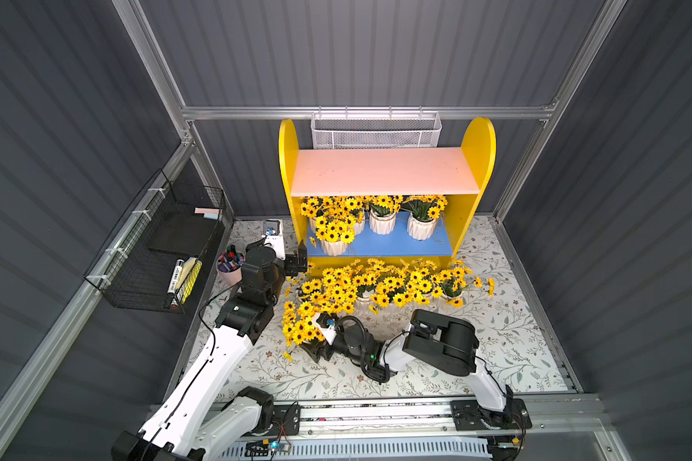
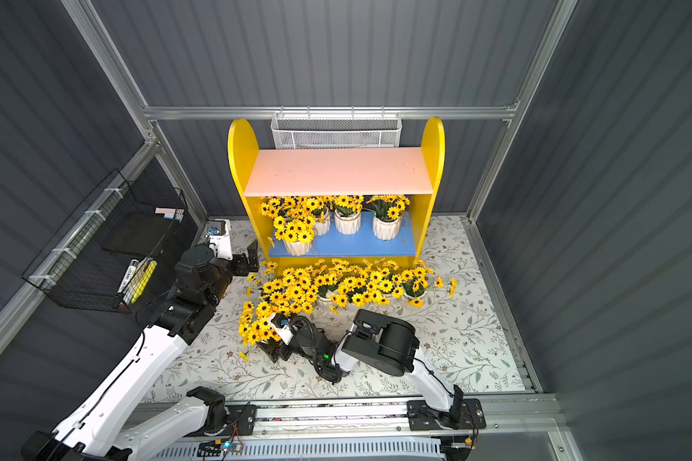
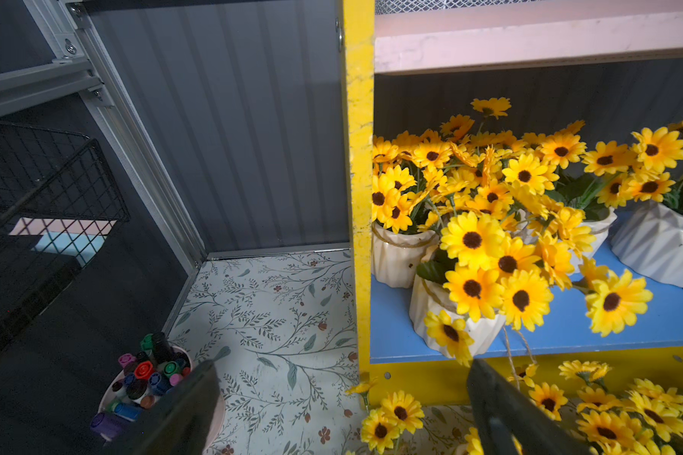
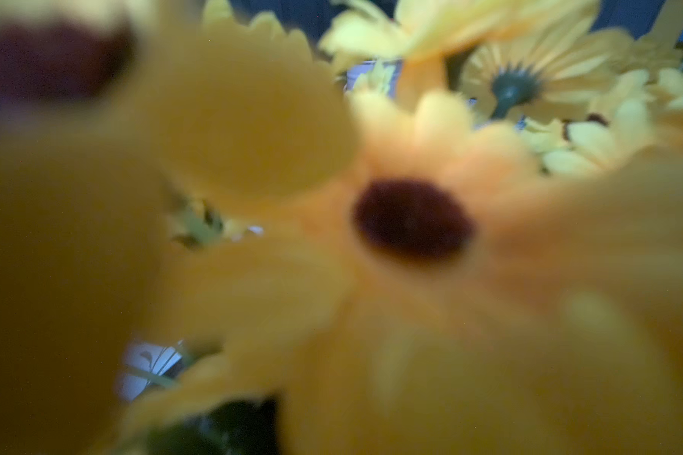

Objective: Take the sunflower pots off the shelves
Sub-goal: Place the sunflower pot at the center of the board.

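left wrist view: left gripper (image 3: 340,409), jaws wide and empty, facing the front sunflower pot (image 3: 484,337) on the blue board (image 3: 560,335) of the shelves (image 3: 357,197), seemingly for the next grasp; right gripper (image 1: 315,352), jaws spread amid blooms (image 1: 300,325) on the table (image 1: 496,339), grip indiscernible

Sunflower pots (image 1: 381,222) on lower board (image 1: 396,244) of shelves (image 1: 474,159), more on table (image 1: 504,343) before them

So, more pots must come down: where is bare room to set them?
Bare mat lies right of the sunflower pots set on it, up to the side wall, and along the front rail. Crowded: the strip just before the shelves and the left end of the blue lower board.
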Tool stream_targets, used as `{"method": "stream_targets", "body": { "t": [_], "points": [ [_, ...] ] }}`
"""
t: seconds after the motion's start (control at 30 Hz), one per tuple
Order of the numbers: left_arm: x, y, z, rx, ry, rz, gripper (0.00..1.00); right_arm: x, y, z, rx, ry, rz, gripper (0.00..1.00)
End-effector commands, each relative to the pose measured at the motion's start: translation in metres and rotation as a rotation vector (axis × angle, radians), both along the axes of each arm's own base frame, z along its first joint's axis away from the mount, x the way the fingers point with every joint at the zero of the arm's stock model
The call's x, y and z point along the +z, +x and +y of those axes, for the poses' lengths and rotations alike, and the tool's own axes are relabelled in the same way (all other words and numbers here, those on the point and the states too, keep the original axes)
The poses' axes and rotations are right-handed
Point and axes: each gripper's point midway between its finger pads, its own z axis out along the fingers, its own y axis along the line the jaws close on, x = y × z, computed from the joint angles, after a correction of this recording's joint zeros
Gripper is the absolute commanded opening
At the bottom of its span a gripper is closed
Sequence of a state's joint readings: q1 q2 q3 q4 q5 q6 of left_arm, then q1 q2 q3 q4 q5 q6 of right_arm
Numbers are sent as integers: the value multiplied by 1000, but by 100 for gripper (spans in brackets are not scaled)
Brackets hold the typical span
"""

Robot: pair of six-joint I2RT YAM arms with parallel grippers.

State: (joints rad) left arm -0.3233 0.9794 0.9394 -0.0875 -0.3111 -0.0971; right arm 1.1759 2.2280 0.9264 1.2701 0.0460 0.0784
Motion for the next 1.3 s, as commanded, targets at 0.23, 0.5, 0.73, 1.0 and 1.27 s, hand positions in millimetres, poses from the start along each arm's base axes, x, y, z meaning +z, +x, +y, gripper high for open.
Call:
{"method": "stream_targets", "body": {
  "t": [0.23, 0.5, 0.73, 1.0, 1.27],
  "points": [
    [9, -1, -3, -29, -4, -15, 99, 20, 11, -2, -6, 68, -64, 55],
    [9, -1, -7, -49, -13, -15, 99, 24, 1, -3, 42, 34, -38, 99],
    [10, -2, -10, -69, -20, -16, 99, 37, -5, -10, 59, 7, -24, 99],
    [9, -1, -13, -82, -18, -12, 99, 34, -9, -16, 73, -76, 39, 99],
    [8, -1, -18, -108, -21, -2, 99, 26, -8, -29, 109, -128, 129, 99]
  ]
}}
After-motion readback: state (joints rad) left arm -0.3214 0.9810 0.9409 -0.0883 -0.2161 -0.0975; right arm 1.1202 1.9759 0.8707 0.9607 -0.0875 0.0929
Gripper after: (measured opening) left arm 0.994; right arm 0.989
